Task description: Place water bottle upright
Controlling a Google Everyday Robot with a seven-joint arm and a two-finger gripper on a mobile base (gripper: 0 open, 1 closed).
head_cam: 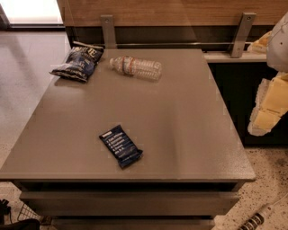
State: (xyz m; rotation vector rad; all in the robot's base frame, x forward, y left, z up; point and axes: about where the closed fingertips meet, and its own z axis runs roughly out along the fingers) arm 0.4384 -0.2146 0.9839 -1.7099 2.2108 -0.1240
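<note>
- Grey table [189, 134] fills most of my view, standing on a speckled floor with a wooden wall panel [171, 11] behind it.
- I see the water bottle [137, 67] lying on its side near the table's far edge, with its white cap pointing left.
- A dark blue chip bag [78, 63] sits at the far left corner, near the bottle's cap end but not touching it.
- A blue snack bar [120, 146] lies flat towards the front of the table, well apart from the bottle.
- My gripper [267, 110] hangs at the right edge of the view, off the table's right side and well away from the bottle; it is open.
</note>
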